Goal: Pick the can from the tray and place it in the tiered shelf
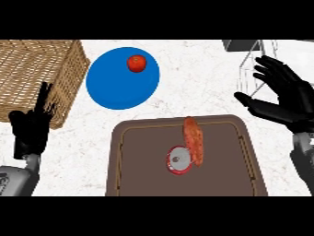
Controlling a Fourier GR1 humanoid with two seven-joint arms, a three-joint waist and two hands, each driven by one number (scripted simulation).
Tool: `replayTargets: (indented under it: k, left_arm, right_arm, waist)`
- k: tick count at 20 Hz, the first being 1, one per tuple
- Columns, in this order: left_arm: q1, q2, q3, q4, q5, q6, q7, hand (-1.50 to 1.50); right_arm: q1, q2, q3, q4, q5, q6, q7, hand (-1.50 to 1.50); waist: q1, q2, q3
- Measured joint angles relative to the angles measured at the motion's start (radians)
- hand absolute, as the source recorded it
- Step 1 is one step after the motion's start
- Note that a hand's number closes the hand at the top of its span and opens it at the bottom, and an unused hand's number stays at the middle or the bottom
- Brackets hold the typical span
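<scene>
A red can with a silver lid stands upright near the middle of the brown tray. An orange-red oblong food item lies on the tray, touching the can's right side. The wire tiered shelf stands at the back right, partly cut off by the view's edge. My right hand hovers open to the right of the tray, fingers spread, in front of the shelf. At the left, my left hand rests open with its fingers pointing up, beside the basket.
A wicker basket fills the back left corner. A blue plate behind the tray carries a red tomato. The white marble counter shows between plate, tray and shelf.
</scene>
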Motion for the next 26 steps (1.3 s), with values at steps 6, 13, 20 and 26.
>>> replayTargets:
  k: [6, 13, 20, 26]
  left_arm:
    - [-0.006, -0.04, -0.047, -0.023, -0.009, -0.011, -0.032, 0.0]
    - [0.007, -0.06, -0.082, -0.023, -0.026, -0.049, -0.065, 0.0]
    - [0.006, -0.083, -0.091, -0.031, -0.032, -0.05, -0.069, 0.0]
    - [0.0, -0.084, -0.092, -0.057, -0.02, -0.066, -0.045, 0.0]
  right_arm:
    - [0.166, 0.068, 0.036, 0.013, 0.237, -0.307, -0.088, -1.5]
    - [0.374, 0.145, 0.082, -0.194, 0.232, -0.339, -0.224, -1.5]
    - [0.402, -0.038, 0.195, -0.397, 0.348, -0.237, 0.043, -1.5]
    - [0.322, -0.163, 0.271, -0.564, 0.473, -0.147, 0.395, -1.5]
  waist:
    - [0.0, -0.004, -0.004]
    - [0.029, -0.003, -0.002]
    - [0.044, -0.005, -0.001]
    - [0.054, -0.006, -0.002]
